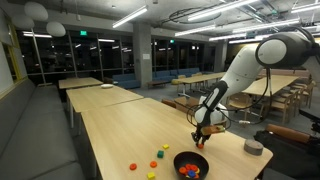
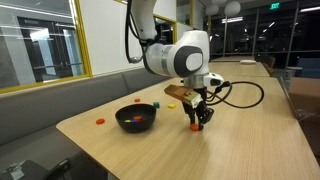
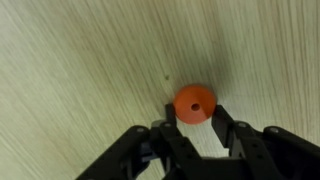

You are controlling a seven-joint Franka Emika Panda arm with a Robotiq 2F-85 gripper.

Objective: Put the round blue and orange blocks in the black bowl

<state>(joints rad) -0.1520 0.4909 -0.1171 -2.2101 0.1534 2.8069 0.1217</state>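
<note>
On a long wooden table (image 1: 110,130) in a dim cafeteria, the gripper (image 3: 195,113) narrowly brackets the orange round block (image 3: 195,102), grip uncertain, beside the black bowl (image 2: 136,126).

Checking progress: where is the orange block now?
The orange block sits on the table, framed by the gripper, wrist view centre, outside the black bowl.

The long light wooden counter (image 1: 110,120) extends lengthwise through the room in an exterior view. A matching wooden table (image 1: 85,84) stands beyond it. A grey cushioned bench (image 1: 40,130) runs alongside the counter. Dark floor-to-ceiling windows (image 1: 50,55) line the far wall. White ceiling strip lights (image 1: 130,17) are lit. Wooden tables and chairs (image 1: 190,80) occupy the far area. A yellow-framed glass partition (image 2: 45,45) stands behind the bench.
</note>
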